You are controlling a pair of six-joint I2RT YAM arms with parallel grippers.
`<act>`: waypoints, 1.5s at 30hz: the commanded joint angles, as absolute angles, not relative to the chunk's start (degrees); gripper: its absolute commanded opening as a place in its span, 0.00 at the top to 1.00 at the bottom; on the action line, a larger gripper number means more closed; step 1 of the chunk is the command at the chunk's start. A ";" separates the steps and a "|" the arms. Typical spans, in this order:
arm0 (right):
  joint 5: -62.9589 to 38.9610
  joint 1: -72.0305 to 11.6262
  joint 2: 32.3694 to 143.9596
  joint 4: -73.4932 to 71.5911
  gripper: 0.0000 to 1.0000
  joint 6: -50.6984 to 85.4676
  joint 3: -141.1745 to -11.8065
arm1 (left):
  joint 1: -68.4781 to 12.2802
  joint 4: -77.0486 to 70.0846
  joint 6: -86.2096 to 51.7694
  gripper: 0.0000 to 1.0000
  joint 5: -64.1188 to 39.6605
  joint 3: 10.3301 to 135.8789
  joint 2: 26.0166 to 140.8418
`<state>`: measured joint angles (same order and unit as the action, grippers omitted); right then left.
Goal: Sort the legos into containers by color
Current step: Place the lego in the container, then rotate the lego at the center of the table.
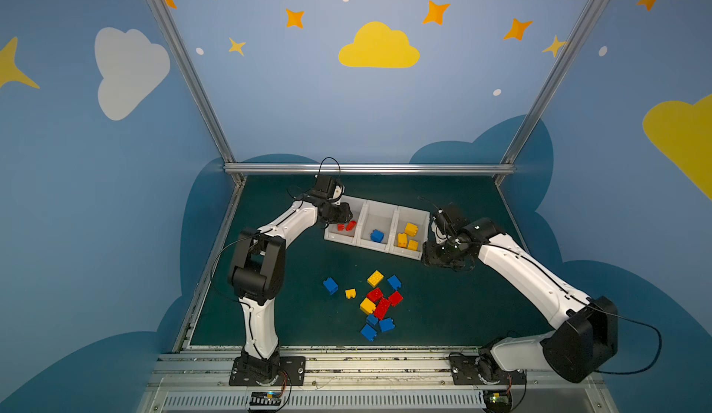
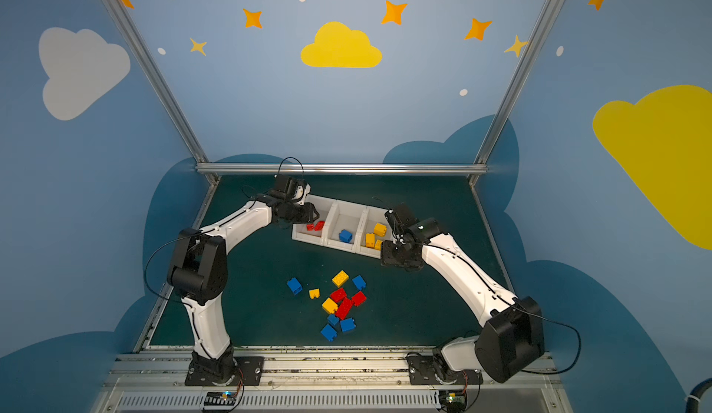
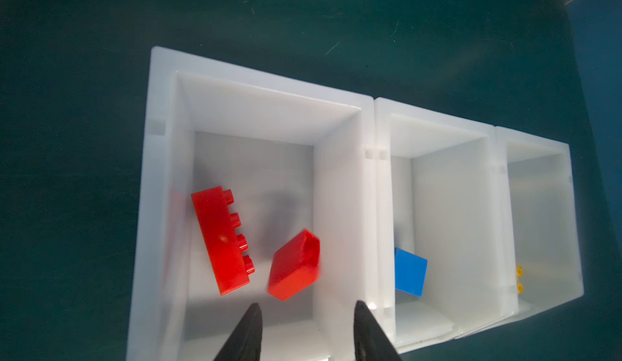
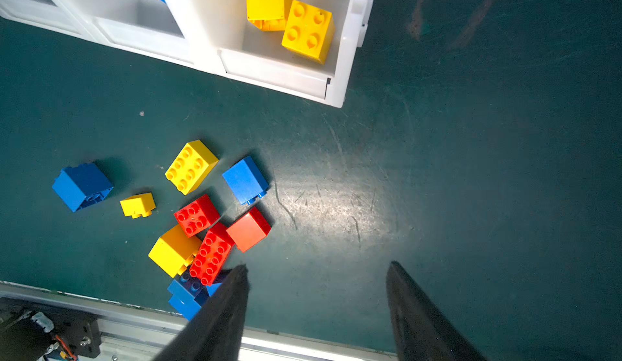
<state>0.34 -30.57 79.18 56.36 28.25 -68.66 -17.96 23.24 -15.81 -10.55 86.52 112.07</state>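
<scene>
Legos in bins: I see a long red brick and a small red brick, blurred, in the red bin; one blue brick in the middle bin; yellow bricks in the yellow bin.
Loose legos: mixed pile on the bench, in front of the bins.
Left pincer: over the red bin, jaws apart, holding nothing.
Right pincer: jaws apart, empty, above the bench near the yellow bin's corner.
</scene>
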 commanded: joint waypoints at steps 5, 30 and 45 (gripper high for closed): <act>0.18 -31.41 78.57 57.23 0.33 28.06 -70.08 | -17.88 23.65 -16.99 0.50 -11.12 85.32 109.53; -3.06 -48.29 98.42 52.93 0.33 26.56 -78.11 | -17.84 15.84 -26.93 0.40 -9.73 43.77 70.46; -3.69 -50.19 107.82 46.72 0.25 37.61 -80.62 | -17.83 20.03 -29.43 0.32 -6.09 37.57 58.58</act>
